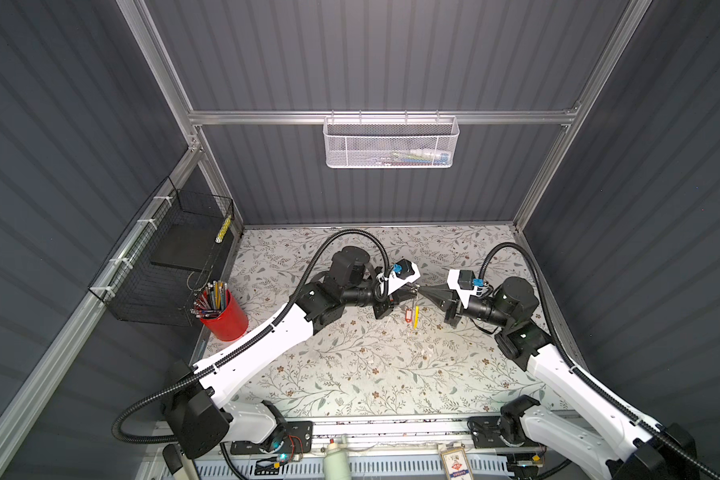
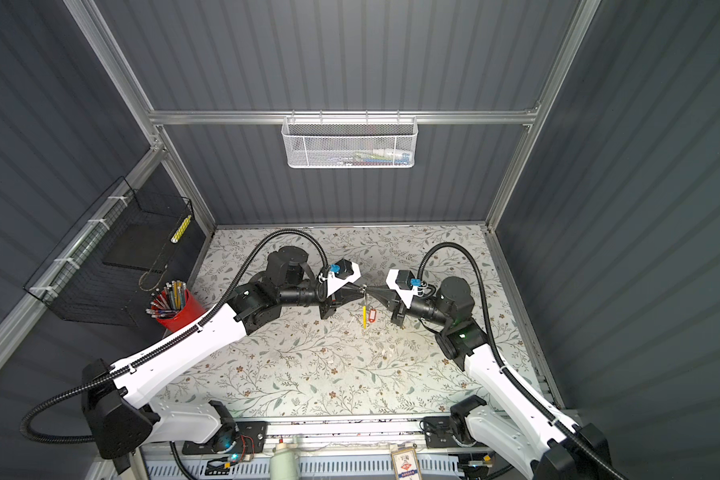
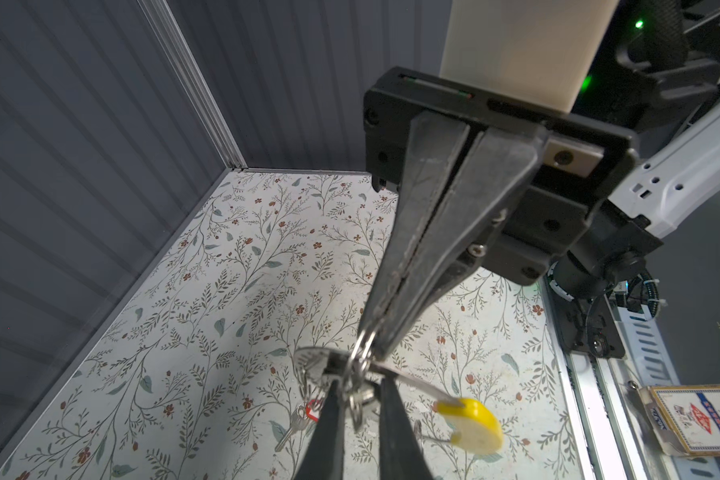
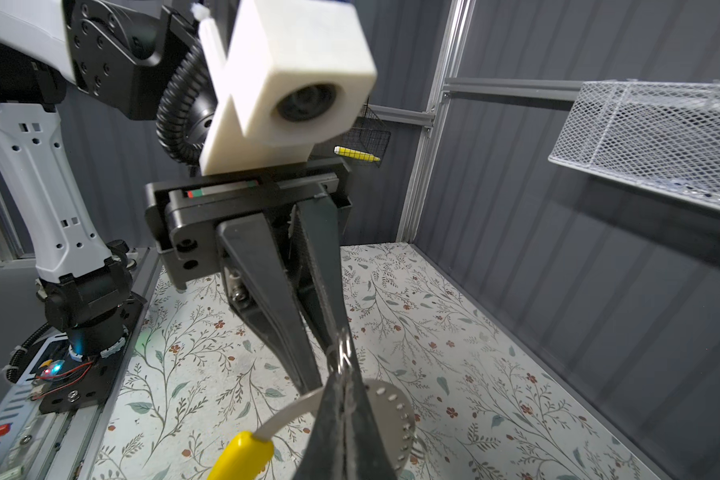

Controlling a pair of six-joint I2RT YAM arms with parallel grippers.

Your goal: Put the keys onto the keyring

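Tools meet tip to tip above mid-desk, arms reaching in from left and right in both top views. Right tool [image 3: 374, 348] has its fingers pressed together, clamped on the keyring [image 3: 416, 384], a thin grey metal band held clear of the desk [image 1: 350, 374]. Its perforated end sits just beside the tips and its yellow segment [image 3: 472, 428] hangs down on the near side. Left tool [image 4: 336, 345] has its fingers drawn in to a narrow pinch on the small split rings [image 4: 344, 353] bunched against the band. A silvery bit of key shows there, but its tag can't be made out. Red-tagged key [image 3: 290, 430] seems to lie flat on the desk below the tools, apart from the keyring. Red cup of pens [image 1: 224, 318] stands at the left desk edge, well apart. White mesh basket [image 1: 389, 143] hangs on the far wall.
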